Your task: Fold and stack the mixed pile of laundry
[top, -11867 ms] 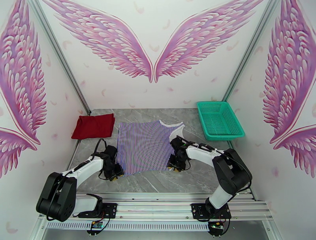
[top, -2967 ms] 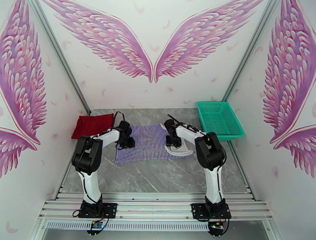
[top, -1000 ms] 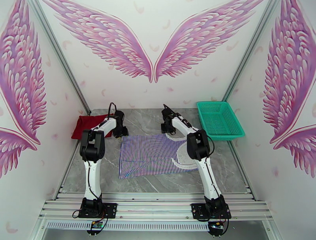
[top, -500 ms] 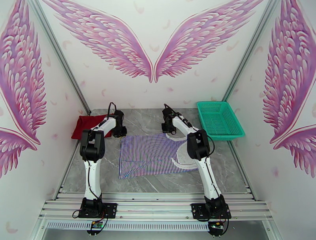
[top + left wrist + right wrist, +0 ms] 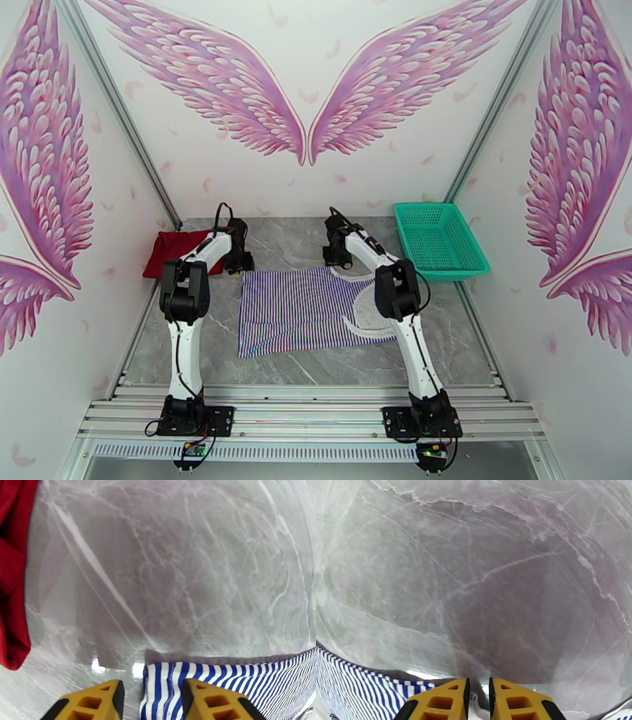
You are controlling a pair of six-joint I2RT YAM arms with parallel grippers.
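Left gripper [image 5: 151,691] has its jaws apart, straddling the far left corner of the striped shirt [image 5: 300,309]. The right gripper [image 5: 478,687] is narrowed to a slit at the shirt's far right edge, white cloth in the gap; whether it pinches, I cannot tell. The shirt lies flat on the worktop [image 5: 316,367]. At far left lies the dark red T-shirt [image 5: 175,253], at far right the teal basket [image 5: 438,237].

Blue-and-white striped shirt [image 5: 300,312], dark red T-shirt [image 5: 178,251], teal basket [image 5: 438,241]

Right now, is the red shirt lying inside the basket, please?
No, the red shirt lies on the table's left side, far from the basket on the right.
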